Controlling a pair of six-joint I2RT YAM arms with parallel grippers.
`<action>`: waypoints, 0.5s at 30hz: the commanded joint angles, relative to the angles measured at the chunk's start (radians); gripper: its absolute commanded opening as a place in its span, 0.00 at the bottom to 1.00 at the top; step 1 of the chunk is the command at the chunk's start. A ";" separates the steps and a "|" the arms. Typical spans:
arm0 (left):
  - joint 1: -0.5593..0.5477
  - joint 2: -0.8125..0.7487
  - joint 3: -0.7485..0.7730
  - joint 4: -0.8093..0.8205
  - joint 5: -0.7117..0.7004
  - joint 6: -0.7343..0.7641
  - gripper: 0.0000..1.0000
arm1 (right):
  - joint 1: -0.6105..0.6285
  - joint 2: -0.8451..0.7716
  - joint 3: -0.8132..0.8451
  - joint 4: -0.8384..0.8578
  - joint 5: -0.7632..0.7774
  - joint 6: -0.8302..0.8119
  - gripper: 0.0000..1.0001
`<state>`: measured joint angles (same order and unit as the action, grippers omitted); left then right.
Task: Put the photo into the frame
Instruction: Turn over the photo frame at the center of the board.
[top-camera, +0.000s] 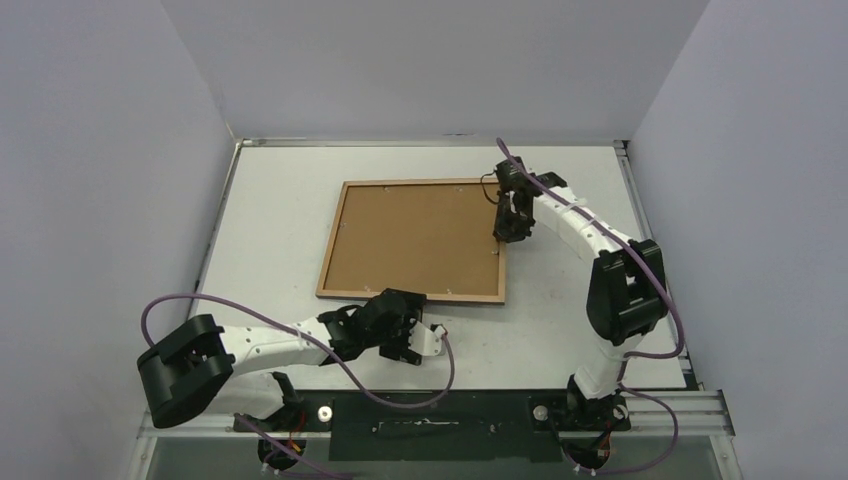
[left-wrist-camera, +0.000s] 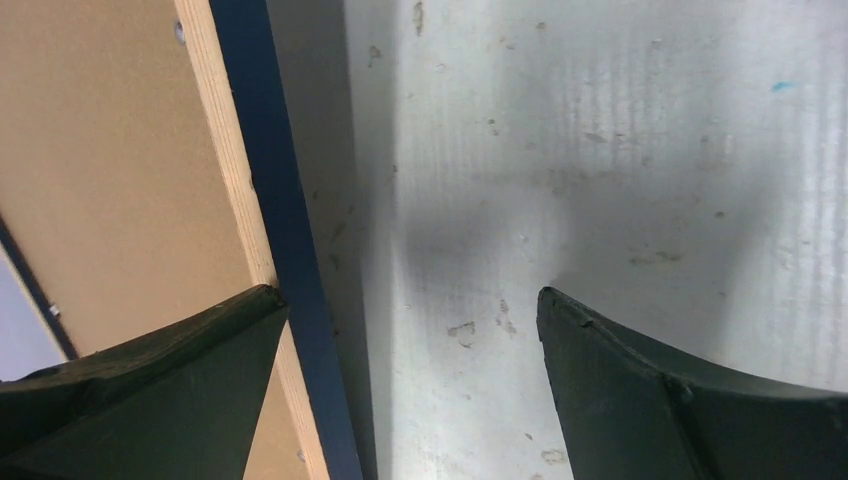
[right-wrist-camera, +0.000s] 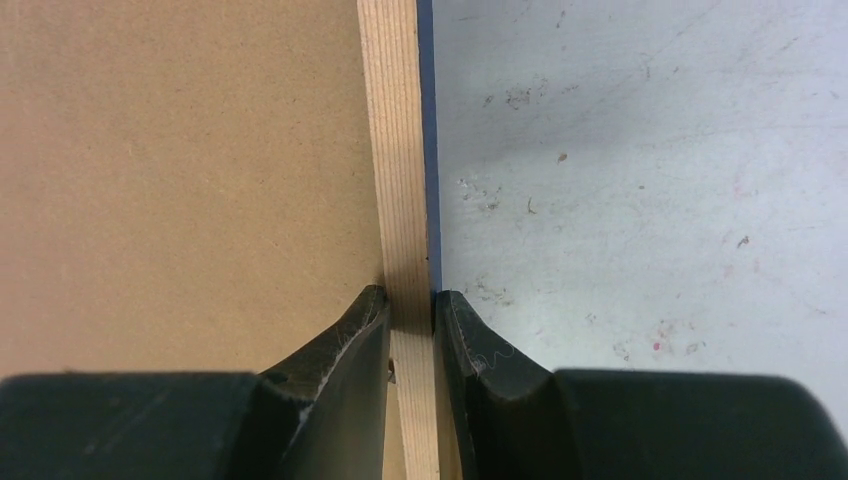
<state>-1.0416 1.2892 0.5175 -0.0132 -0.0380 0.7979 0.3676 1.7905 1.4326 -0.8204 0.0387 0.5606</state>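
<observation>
Wood-brown back up, the frame (top-camera: 415, 238) is tilted, its right side held up off the table (top-camera: 560, 330). The right gripper (right-wrist-camera: 410, 312) pinches its right rail, 1 finger each side. The left gripper (left-wrist-camera: 412, 300) gapes wide, straddling the near edge.

We find the frame (right-wrist-camera: 400, 150) edged by a rail of pale bare wood with fine straight grain, unvarnished and matt. Its outer side carries smooth navy paint. The backing board (right-wrist-camera: 180, 180) inside it looks like brown fibreboard, flat, dull and faintly speckled. The worktop (right-wrist-camera: 650, 150) is a pale grey-white matt surface, scuffed and dotted with small marks. The right gripper (right-wrist-camera: 410, 312) and the left gripper (left-wrist-camera: 410, 310) have dark, matt, plastic-looking fingers, lightly scratched.
</observation>
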 joint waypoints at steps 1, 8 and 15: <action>-0.011 -0.016 -0.050 0.190 -0.104 0.025 0.98 | 0.009 -0.094 0.090 -0.041 -0.031 0.048 0.05; -0.012 -0.004 -0.124 0.470 -0.177 0.075 0.98 | 0.029 -0.119 0.113 -0.092 -0.055 0.076 0.05; -0.005 -0.010 -0.119 0.570 -0.202 0.130 0.98 | 0.045 -0.150 0.091 -0.093 -0.066 0.109 0.05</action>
<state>-1.0512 1.2903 0.3847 0.4053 -0.2028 0.8867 0.3996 1.7351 1.4857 -0.9428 0.0143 0.6228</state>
